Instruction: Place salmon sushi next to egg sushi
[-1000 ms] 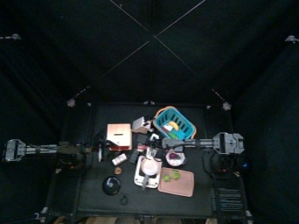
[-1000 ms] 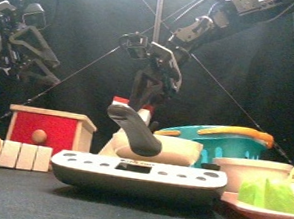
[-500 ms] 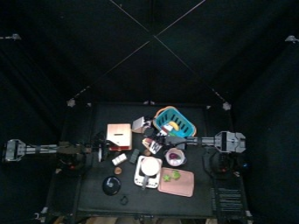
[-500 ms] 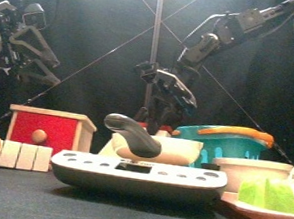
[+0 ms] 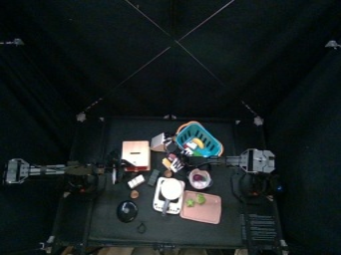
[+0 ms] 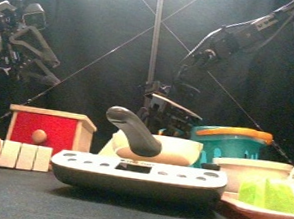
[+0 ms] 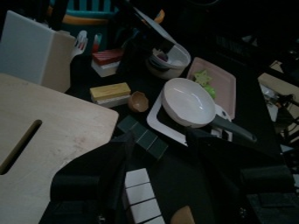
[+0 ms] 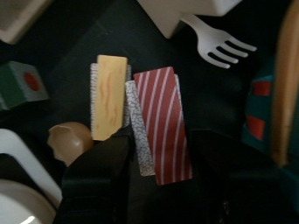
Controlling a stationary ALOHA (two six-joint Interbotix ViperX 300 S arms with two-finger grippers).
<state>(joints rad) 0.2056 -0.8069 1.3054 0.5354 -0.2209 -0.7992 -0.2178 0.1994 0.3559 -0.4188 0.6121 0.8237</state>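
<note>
The salmon sushi, striped red and white, lies flat on the black counter right beside the egg sushi, their long sides touching or nearly so. The right gripper hangs just above the pair with its jaws spread wide and holding nothing; the salmon piece shows in the gap between them. A white plastic fork lies near the far ends of the two pieces, and a small brown rounded piece sits just beside the egg sushi. In the left wrist view both pieces sit between a white board and a white bowl. The left arm rests raised at the counter's left side; its jaws are open.
</note>
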